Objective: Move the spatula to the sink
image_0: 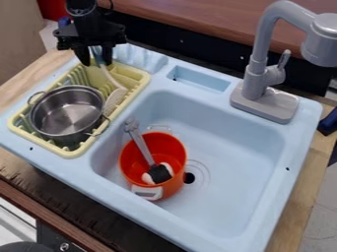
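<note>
In the camera view, my gripper is hanging spread around the spatula's raised handle, presumably so closing will pinch it. The spatula is leaning in the rack beside the pot, leaving its handle reachable; the sink is offering room beside the bucket.

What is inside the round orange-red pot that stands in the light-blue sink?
Inside the orange-red pot is the black lower end of a grey-handled utensil, with something white around it. Whatever lies underneath them is covered, so I cannot tell.
</note>
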{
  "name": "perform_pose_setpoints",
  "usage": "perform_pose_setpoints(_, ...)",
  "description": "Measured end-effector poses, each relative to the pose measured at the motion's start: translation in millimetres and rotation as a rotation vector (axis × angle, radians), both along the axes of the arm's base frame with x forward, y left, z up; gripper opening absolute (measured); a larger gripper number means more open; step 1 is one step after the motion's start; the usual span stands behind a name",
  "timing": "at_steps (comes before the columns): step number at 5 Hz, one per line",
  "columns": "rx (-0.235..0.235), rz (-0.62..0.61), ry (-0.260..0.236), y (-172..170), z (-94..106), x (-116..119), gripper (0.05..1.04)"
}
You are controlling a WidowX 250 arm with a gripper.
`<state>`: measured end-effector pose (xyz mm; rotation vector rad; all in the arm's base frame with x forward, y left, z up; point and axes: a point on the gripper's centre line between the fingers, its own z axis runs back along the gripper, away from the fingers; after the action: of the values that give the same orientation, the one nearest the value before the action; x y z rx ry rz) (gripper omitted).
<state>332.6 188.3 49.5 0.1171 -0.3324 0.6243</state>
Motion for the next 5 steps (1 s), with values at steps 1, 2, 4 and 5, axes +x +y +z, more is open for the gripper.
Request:
perform_pose_setpoints(1, -0.001, 0.005, -0.008, -3, -3.0, -2, 0.276)
perform_pose_setpoints(2, 0.015, 0.02, -0.031, -10, -3.0, -4, 0.249)
perform_pose_setpoints(4, -0.042, 0.194, -0.192, -25, 1.0, -4, 0.235)
perform_pose_setpoints(5, -0.079, 0.378, -0.21, -23, 0.5, -5, 0.235)
